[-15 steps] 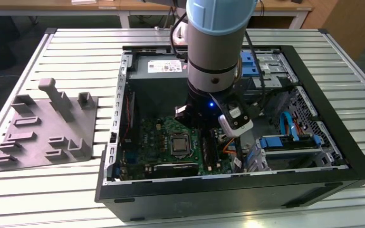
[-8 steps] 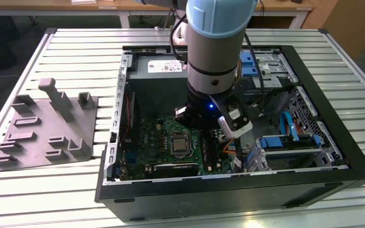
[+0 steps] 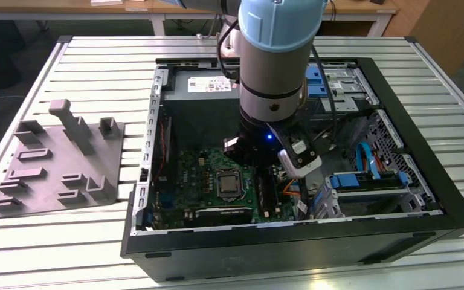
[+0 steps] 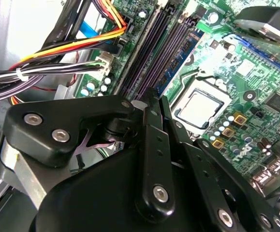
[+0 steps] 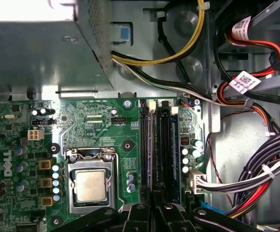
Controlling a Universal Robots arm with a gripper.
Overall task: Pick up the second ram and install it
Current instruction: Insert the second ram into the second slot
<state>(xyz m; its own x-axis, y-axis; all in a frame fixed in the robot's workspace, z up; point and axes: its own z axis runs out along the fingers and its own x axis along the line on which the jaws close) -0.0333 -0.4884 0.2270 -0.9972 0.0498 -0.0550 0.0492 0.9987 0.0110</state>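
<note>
Hand (image 4: 152, 104) is seen pressed together, low centre of second wrist view, right over the memory slots (image 5: 160, 150). Second ram (image 4: 178, 67) appears already seated in a slot, mid frame. Holder tray (image 3: 58, 163) on counter (image 3: 87, 54) is bare; install prob. near done.

Whole setup sits on a pale slatted metal table (image 3: 95, 60), kinda aluminium looking. Behind it at 12 o'clock there's a wooden desk (image 3: 70, 7) with white legs, dark floor (image 3: 6, 60) off around 10, wooden panel (image 3: 449, 30) at 2
</note>
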